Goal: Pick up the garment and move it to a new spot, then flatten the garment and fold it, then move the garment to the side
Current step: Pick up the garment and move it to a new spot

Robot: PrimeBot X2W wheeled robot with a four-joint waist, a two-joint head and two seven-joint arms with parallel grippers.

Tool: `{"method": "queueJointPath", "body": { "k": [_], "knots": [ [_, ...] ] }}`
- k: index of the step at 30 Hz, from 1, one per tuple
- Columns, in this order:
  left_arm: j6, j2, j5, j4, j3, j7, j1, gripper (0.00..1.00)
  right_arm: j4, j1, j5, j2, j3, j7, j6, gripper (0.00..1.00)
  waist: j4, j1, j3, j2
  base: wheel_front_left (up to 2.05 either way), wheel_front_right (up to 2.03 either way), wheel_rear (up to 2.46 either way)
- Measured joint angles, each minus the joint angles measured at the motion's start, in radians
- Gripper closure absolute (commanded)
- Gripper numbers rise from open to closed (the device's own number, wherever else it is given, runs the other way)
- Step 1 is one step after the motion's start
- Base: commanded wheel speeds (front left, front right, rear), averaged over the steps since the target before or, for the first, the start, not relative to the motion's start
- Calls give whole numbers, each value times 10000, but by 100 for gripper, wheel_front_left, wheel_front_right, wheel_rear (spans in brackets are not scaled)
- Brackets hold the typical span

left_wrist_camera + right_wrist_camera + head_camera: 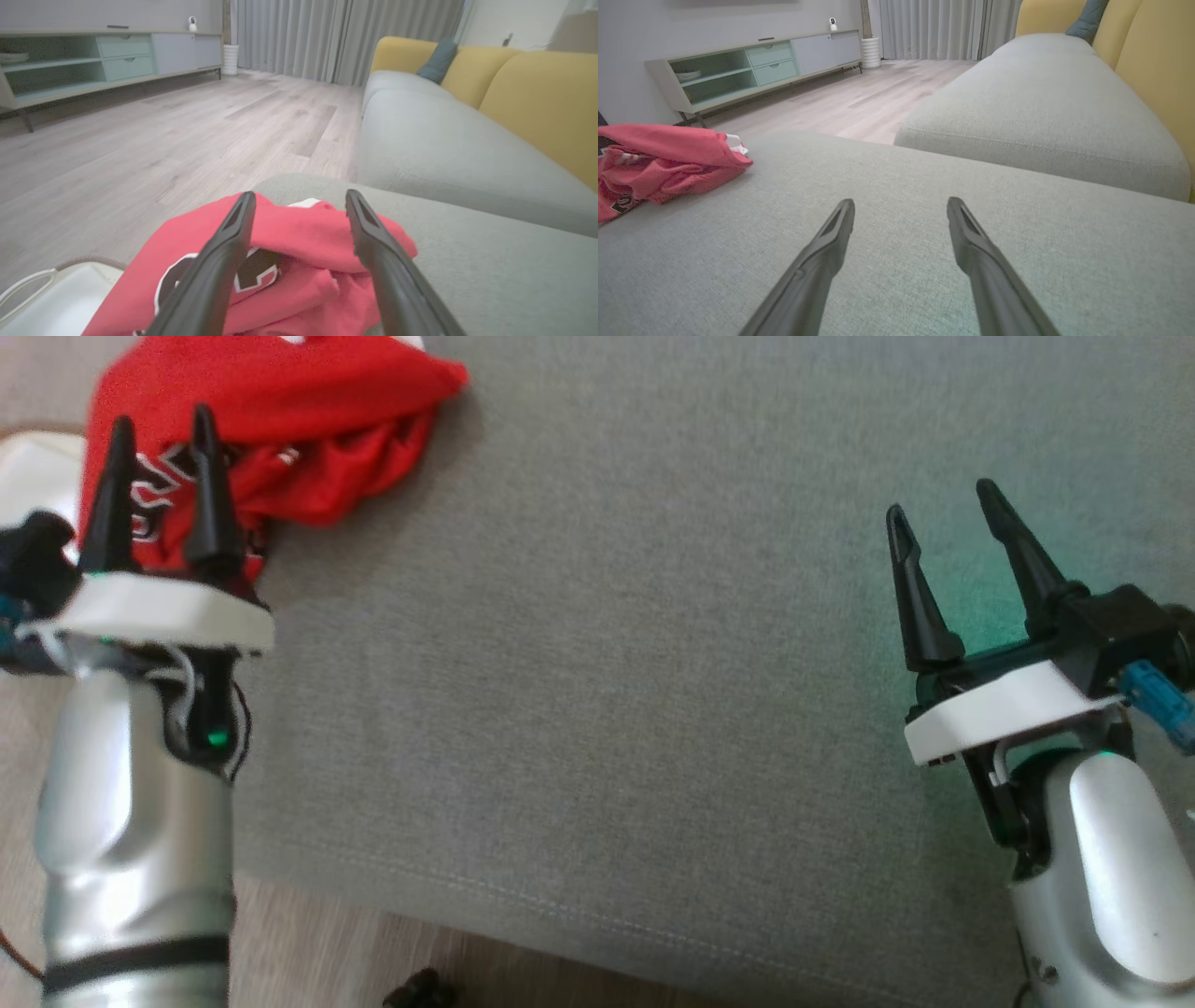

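Note:
The garment (280,429) is a red shirt with black and white lettering, lying crumpled at the far left corner of a grey cushion (607,663). My left gripper (161,429) hovers over its near edge, open, with the cloth showing between and beyond the two dark fingers; in the left wrist view the garment (289,242) lies under the left gripper (299,198). Far to the right, my right gripper (938,499) is open above bare cushion, holding nothing. In the right wrist view the right gripper (900,205) points over the cushion, with the garment (663,158) at far left.
The cushion's front edge (560,905) drops to wood floor (163,135). A white object (51,298) sits beside the garment at the left. A grey and yellow sofa (1045,93) lies beyond the cushion; a low pale cabinet (752,65) stands by the wall.

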Motion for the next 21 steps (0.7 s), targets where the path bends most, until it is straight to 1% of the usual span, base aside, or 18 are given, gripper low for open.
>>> {"method": "queueJointPath", "body": {
  "k": [8, 9, 13, 16, 17, 18, 19, 20, 21],
  "knots": [
    [-4, 631, -174, 2993, 186, 2, -1679, 0, -56, -253, -81, -17, 157, 71, 0, 0, -273, -1, 1070, 0, 0, 0, 0],
    [-6, 759, -188, 3609, 178, 0, -1993, 0, -42, -359, -81, -17, 178, 69, 0, 0, -333, -1, 1173, 0, 0, 0, 0],
    [-8, 918, -341, 4920, 54, 0, -2650, 0, 13, -366, -81, -17, 176, 67, 0, 0, -331, -3, 1261, 0, 0, 0, 0],
    [-8, 968, -639, 5940, -288, 102, -3124, 0, 40, -367, -81, -15, 173, 67, 0, 0, -280, -3, 1243, 0, 0, 0, 0],
    [-8, 986, -763, 6218, -389, 247, -3268, 33, 52, -367, -81, -13, 176, 67, 0, 0, -269, -3, 1232, 0, 0, 0, 0],
    [-8, 1007, -869, 6435, -539, 307, -3400, 59, 75, -367, -81, -13, 176, 67, 0, 0, -261, -3, 1217, 0, 0, 0, 0],
    [-8, 1024, -953, 6640, -652, 472, -3532, 77, 100, -367, -81, -13, 176, 67, 0, 0, -256, -3, 1193, 0, 0, 0, 0],
    [-8, 1039, -1043, 6788, -748, 541, -3643, 100, 117, -367, -81, -13, 178, 67, 0, 0, -252, -3, 1164, 0, 0, 0, 0],
    [-8, 1064, -1129, 6907, -865, 541, -3742, 100, 125, -367, -79, -12, 184, 67, 0, 0, -247, -3, 1129, 0, 0, 0, 0]
  ]
}}
